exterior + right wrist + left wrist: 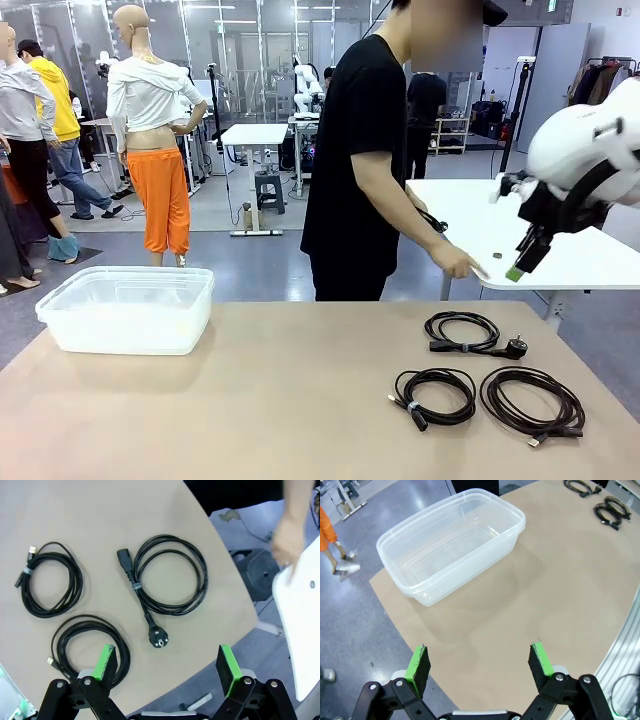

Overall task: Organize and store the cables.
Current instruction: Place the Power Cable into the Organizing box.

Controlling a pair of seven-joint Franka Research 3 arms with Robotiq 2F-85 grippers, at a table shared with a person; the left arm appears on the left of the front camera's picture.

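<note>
Right gripper [166, 655] hangs with its jaws spread wide and nothing between them. Below it, three coiled cables [136, 584] lie on the table [300, 400], well apart from the clear tub [450, 545]. Left gripper [479, 651], equally wide and empty, hovers near the tub.

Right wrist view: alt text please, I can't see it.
A coiled black power cord with a round plug and two thinner coiled black cords lie apart on the tan tabletop. The right gripper hovers open above them.
</note>
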